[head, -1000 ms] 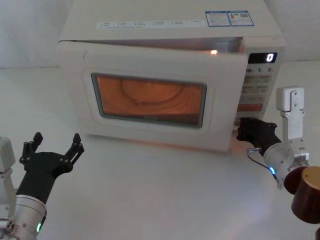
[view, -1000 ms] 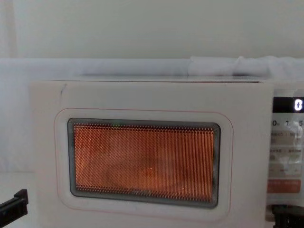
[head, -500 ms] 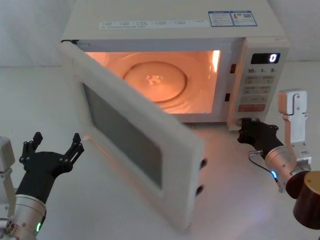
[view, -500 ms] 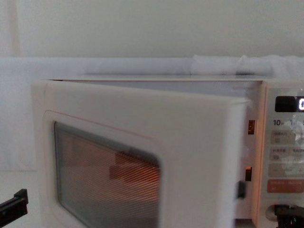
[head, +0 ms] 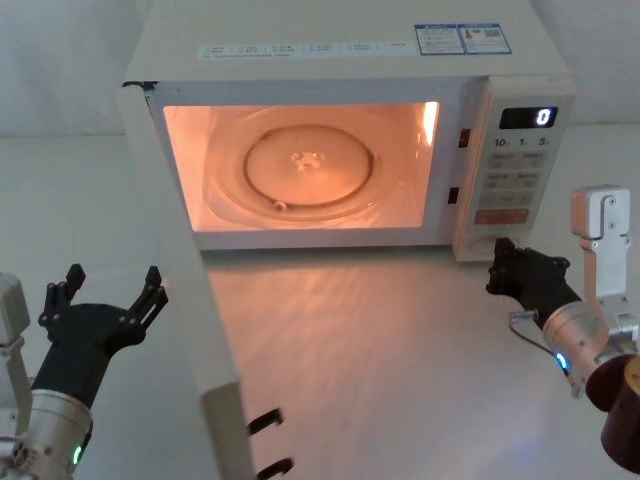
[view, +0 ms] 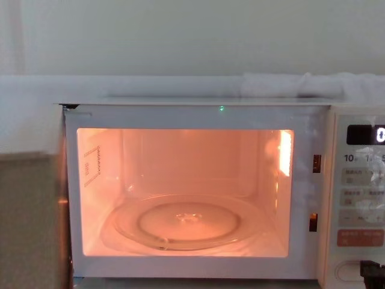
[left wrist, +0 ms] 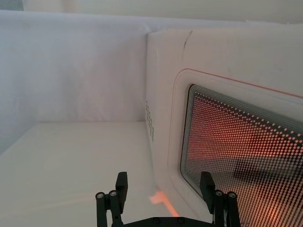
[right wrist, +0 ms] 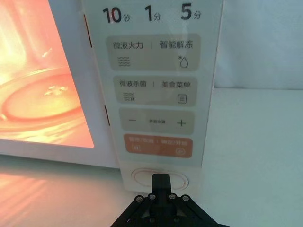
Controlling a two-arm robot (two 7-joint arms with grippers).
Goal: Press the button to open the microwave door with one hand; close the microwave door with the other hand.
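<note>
I see the microwave door [head: 185,300] swung fully out, its long edge running toward me, its outer face at about two o'clock from my left gripper [head: 105,296], whose fingers are spread and not touching it. The right gripper [head: 507,262] sits just before the button [right wrist: 160,178], fingers together as far as I can judge; the left is nearer the door, so I'd close with it.

head above, chest level, both facing microwave [head: 340,120]

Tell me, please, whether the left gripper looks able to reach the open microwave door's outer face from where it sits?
Probably yes. The left gripper sits open on the outer side of the swung-out microwave door, and in the left wrist view the door's window face lies just ahead of its fingers with nothing between them.
</note>
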